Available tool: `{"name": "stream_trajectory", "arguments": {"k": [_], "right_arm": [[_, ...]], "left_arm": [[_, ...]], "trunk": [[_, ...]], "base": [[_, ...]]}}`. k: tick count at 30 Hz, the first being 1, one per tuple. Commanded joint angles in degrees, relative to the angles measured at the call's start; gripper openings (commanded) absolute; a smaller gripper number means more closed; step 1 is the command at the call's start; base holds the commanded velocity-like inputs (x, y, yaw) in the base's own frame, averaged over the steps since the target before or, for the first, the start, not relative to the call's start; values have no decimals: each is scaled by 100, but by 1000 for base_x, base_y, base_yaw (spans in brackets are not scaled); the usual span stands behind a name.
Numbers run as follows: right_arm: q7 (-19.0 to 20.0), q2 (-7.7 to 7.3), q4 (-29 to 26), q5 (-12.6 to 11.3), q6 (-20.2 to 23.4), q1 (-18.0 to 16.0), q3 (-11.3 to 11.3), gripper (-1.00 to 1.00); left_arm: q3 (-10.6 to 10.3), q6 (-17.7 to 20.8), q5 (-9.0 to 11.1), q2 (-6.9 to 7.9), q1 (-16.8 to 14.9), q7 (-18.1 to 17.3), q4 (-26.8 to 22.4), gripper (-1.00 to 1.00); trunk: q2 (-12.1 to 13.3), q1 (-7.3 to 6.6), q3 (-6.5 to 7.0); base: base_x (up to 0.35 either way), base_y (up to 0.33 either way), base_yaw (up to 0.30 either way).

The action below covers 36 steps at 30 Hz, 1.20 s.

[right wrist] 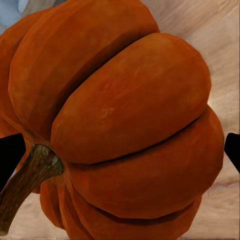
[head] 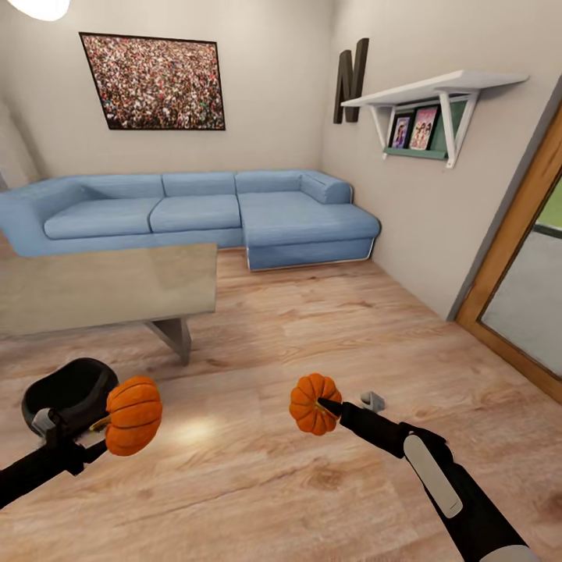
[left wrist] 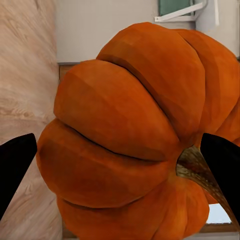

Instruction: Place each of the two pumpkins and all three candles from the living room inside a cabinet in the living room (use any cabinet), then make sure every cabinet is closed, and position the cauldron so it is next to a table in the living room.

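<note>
Blue corner sofa (head: 195,215) along far wall, crowd picture (head: 153,81) hung above. Wood floor (head: 312,328) across the room. Pale table (head: 105,285) at left, in front of sofa. White wall shelf (head: 437,90) on right wall w/ framed photos under it, dark letter N (head: 351,80) beside. Wooden door frame (head: 511,234) at far right. Black cauldron (head: 66,394) on floor near table leg, just behind left arm. Left pumpkin (head: 133,415) off the floor, clamped in left gripper (left wrist: 120,170), stem towards the fingers. Right pumpkin (head: 314,403) likewise held up by right gripper (right wrist: 120,157), fingers either side of it, stem by one finger. Small grey thing beside right arm is part of the right gripper
</note>
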Motion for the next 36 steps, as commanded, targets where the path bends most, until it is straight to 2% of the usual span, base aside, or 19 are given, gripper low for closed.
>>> {"name": "stream_trajectory", "arguments": {"k": [1,11,21,32,36], "right_arm": [[-15,-5,-7,-41,22,-2,4,-100],[-11,-5,0,-43,22,-2,0,-100],[-18,-5,8,-32,22,-2,11,-100],[-18,-5,2,-32,22,-2,12,-100],[-18,-5,1,-32,22,-2,12,-100]], "left_arm": [[-31,61,51,6,-10,-23,7,-100],[-31,58,46,2,-10,-23,11,-100],[-25,53,49,5,-10,-28,11,-100],[-19,70,52,6,-10,-26,11,-100],[-22,71,51,6,-10,-24,11,-100]], "trunk": [[-3,-3,0],[-3,-3,9],[-3,-3,9],[-3,-3,23],[3,-14,120]], "base": [[-210,142,237],[-131,151,88],[-2,152,246],[0,12,262],[0,0,262]]}}
